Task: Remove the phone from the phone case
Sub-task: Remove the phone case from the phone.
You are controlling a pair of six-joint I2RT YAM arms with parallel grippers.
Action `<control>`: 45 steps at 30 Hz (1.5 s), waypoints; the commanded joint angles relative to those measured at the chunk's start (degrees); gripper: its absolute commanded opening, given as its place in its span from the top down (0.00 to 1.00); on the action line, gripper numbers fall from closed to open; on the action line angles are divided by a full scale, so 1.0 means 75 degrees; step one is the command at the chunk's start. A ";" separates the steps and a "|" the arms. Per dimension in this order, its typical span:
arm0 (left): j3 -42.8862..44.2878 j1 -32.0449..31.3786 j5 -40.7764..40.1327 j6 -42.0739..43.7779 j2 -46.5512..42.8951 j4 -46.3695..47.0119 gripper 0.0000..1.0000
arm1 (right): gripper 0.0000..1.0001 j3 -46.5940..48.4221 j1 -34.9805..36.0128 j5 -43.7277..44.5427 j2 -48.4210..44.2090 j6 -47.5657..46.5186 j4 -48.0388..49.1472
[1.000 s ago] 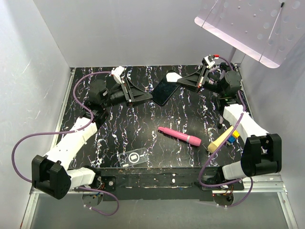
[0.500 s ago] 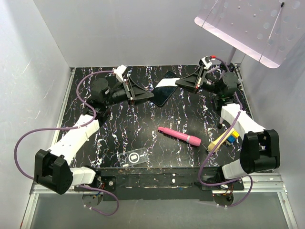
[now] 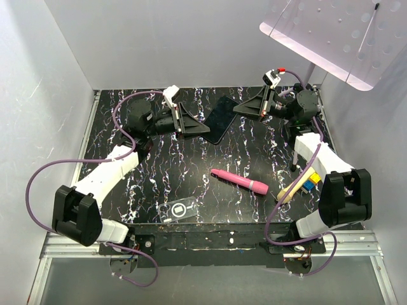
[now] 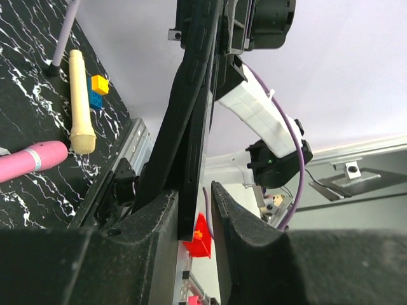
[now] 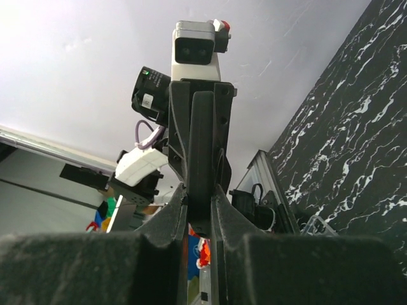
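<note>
Above the far middle of the counter (image 3: 159, 171), the right gripper (image 3: 240, 109) is pinching the far-right end of the phone (image 3: 220, 119), jaws pressing on both faces. The left gripper (image 3: 201, 128) is sitting around the near-left end with its jaws slightly apart: one pad is touching and a thin gap is showing at the other. The phone's long axis is running gripper to gripper. The phone case (image 3: 179, 210) is lying bare at the near edge, well apart and nearer the left arm. Judging by this, extraction is done. A pink pen-like tool (image 3: 240, 181), a cream stick (image 3: 294, 186) and small blocks (image 3: 310, 183) are lying on the right side, not obstructing.
</note>
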 commanded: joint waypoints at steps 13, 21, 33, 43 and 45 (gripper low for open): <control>0.0147 -0.0235 -0.0252 -0.0552 -0.0089 0.1136 1.00 | 0.79 0.0948 0.0490 0.0209 -0.1116 -0.3392 -0.3867; -0.0311 -0.0235 -0.1319 -0.0833 -0.0769 0.1066 1.00 | 0.39 0.0620 0.0502 0.0901 -0.1678 -0.3767 -0.4301; -0.0862 -0.0235 -0.2936 -0.2076 -0.1039 0.1897 1.00 | 0.53 -0.1231 0.1544 0.2728 -0.2651 -0.3217 -0.2967; -0.1084 -0.0235 -0.3136 -0.2381 -0.1074 0.2202 1.00 | 0.60 -0.1572 0.2131 0.3480 -0.2183 -0.2584 -0.1876; -0.1108 -0.0235 -0.3160 -0.2416 -0.1075 0.2261 1.00 | 0.60 -0.1526 0.2166 0.3526 -0.2043 -0.2501 -0.1700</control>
